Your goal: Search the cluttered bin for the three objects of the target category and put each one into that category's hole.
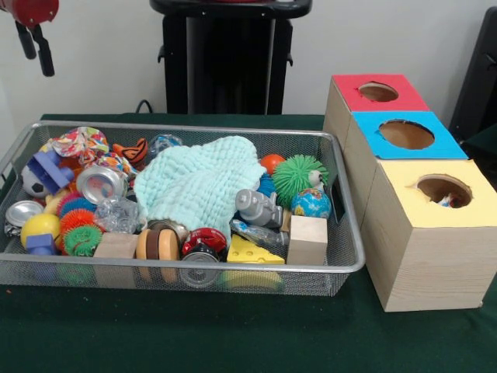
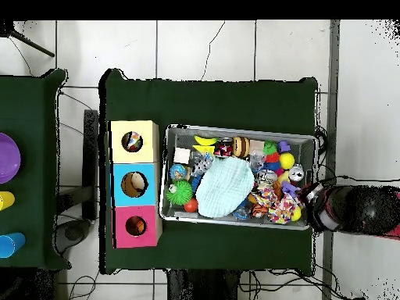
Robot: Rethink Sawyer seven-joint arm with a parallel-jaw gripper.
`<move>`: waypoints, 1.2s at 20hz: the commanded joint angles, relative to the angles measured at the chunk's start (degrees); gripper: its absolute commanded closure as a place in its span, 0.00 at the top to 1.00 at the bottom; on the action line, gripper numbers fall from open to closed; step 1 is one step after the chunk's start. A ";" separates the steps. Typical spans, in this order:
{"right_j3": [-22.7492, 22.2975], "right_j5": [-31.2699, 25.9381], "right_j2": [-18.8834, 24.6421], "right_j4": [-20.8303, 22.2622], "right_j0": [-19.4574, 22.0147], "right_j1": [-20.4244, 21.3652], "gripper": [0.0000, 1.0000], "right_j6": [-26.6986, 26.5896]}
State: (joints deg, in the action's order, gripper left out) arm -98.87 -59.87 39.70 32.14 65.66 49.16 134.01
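A wire mesh bin (image 1: 351, 233) on the green table is full of mixed toys. A mint cloth (image 1: 198, 183) covers its middle. Around the cloth lie a green spiky ball (image 1: 299, 175), a globe ball (image 1: 311, 203), a wooden cube (image 1: 308, 239), a yellow cheese wedge (image 1: 252, 252), a grey figure (image 1: 258, 208), a tin can (image 1: 99, 184) and a soccer ball (image 1: 33, 180). Beside the bin stand three boxes with holes: red (image 1: 349, 92), blue (image 1: 365, 146) and yellow (image 1: 404, 210). My gripper (image 1: 35, 48) hangs high above the bin's left end, open and holding nothing. In the overhead view the arm (image 2: 351, 209) sits just outside the bin's rim (image 2: 234, 130).
From above, each box hole shows something inside: yellow box (image 2: 117, 129), blue box (image 2: 119, 170), red box (image 2: 119, 239). A second table at the left edge carries a purple plate (image 2: 6, 158), a yellow cup (image 2: 4, 201) and a blue cup (image 2: 8, 244).
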 commanded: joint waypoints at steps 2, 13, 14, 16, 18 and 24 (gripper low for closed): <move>5.23 -4.88 -1.08 0.20 -3.12 -5.49 1.00 -11.02; 2.12 3.74 -2.77 0.41 -6.34 -9.71 1.00 -3.62; 1.50 4.73 -2.95 0.21 -6.69 -9.71 1.00 -2.53; 0.45 6.47 -3.51 0.20 -7.59 -9.52 1.00 -0.39; -0.43 8.07 -4.51 0.92 -8.81 -9.10 1.00 1.69; -0.19 11.76 -6.97 1.62 -10.32 -10.90 1.00 1.62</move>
State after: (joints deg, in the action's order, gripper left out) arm -96.48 -54.34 37.15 32.26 57.38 41.46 134.01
